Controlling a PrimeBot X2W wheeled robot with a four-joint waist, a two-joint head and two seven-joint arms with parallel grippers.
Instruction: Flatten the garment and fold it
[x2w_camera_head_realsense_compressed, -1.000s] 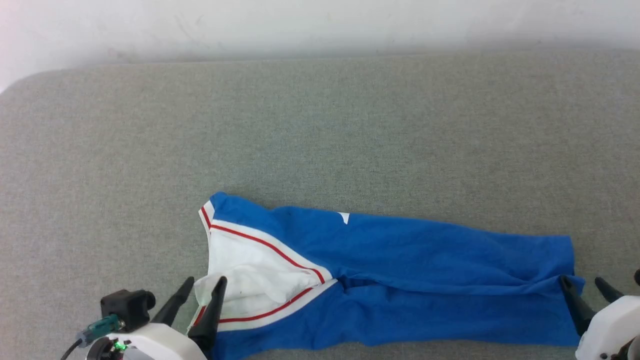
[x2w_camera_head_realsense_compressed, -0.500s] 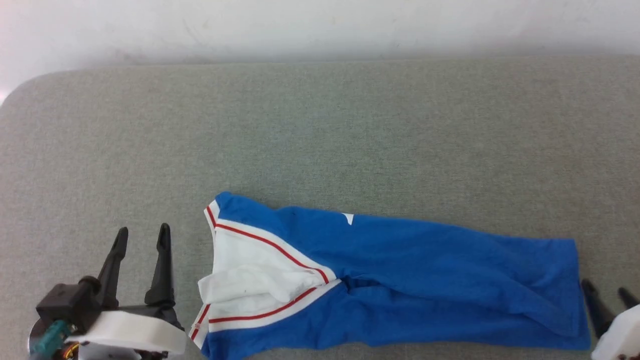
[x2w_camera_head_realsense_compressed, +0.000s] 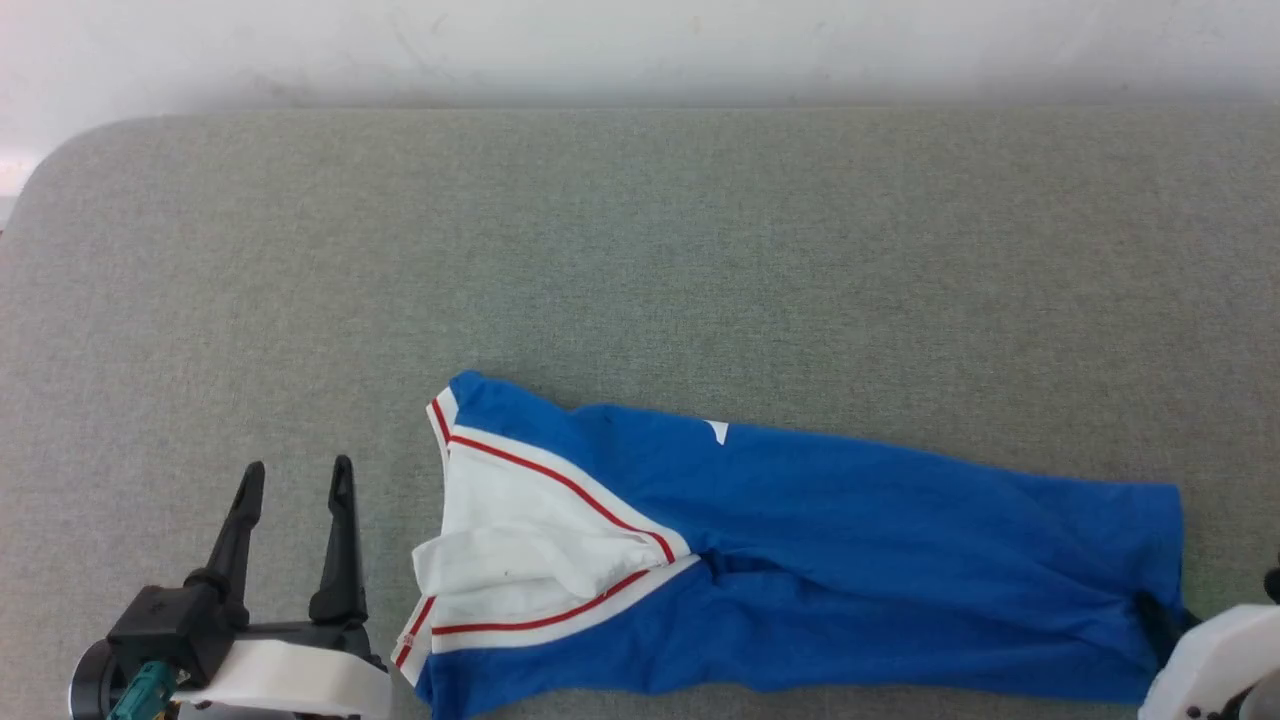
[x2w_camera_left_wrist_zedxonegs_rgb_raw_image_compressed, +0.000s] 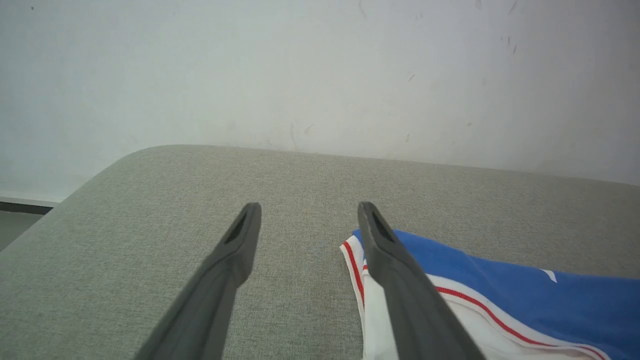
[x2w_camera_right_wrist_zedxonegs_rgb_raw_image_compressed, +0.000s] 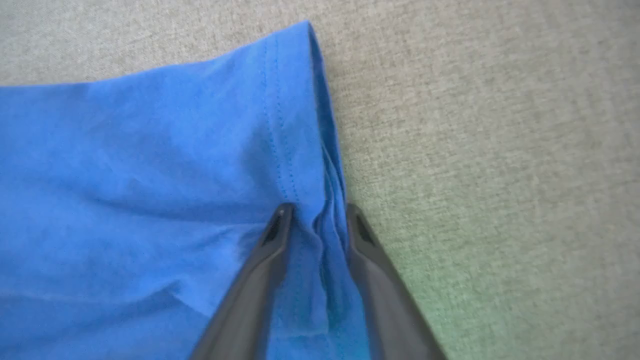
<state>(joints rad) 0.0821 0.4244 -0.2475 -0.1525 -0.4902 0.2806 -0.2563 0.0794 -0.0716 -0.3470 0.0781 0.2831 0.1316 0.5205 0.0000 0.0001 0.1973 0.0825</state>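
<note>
The garment (x2w_camera_head_realsense_compressed: 850, 560), a blue T-shirt with white sleeve cloth and red-and-white trim at its left end, lies folded in a long band along the near edge of the grey surface. My left gripper (x2w_camera_head_realsense_compressed: 297, 468) is held open well above the bare surface just left of the trimmed end, holding nothing; in the left wrist view the left gripper (x2w_camera_left_wrist_zedxonegs_rgb_raw_image_compressed: 309, 207) shows its right finger in front of the garment's (x2w_camera_left_wrist_zedxonegs_rgb_raw_image_compressed: 500, 295) trim. My right gripper (x2w_camera_right_wrist_zedxonegs_rgb_raw_image_compressed: 319, 210) is at the right end, its fingers drawn in on the bunched blue hem of the garment (x2w_camera_right_wrist_zedxonegs_rgb_raw_image_compressed: 150, 175).
The grey padded surface (x2w_camera_head_realsense_compressed: 640, 250) stretches wide behind the garment and ends at a white wall (x2w_camera_head_realsense_compressed: 640, 40). Its far left corner (x2w_camera_head_realsense_compressed: 45, 175) is rounded, with floor beyond it.
My left gripper drew away from the white sleeve cloth and moved up and left over the bare surface. My right gripper moved onto the hem, and its fingers narrowed around it.
</note>
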